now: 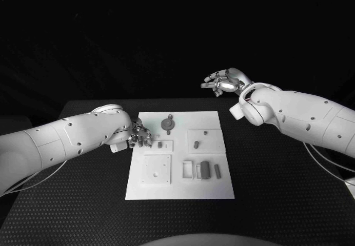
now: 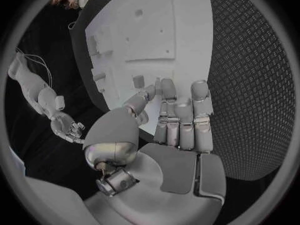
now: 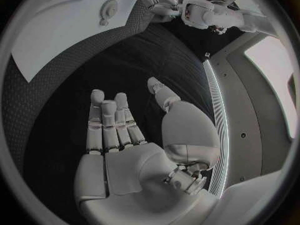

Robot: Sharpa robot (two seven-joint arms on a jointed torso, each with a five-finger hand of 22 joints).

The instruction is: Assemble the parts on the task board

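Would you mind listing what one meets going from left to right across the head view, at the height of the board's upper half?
Left arm → left hand at the board's left edge → task board → right arm. The right hand is raised beyond the table's far edge, above the board's right side.

The head camera looks steeply down on the white board (image 1: 180, 154) from the six o'clock side, while each wrist camera peers closely past its own palm, both sharing the board (image 2: 156, 30) (image 3: 62, 20).
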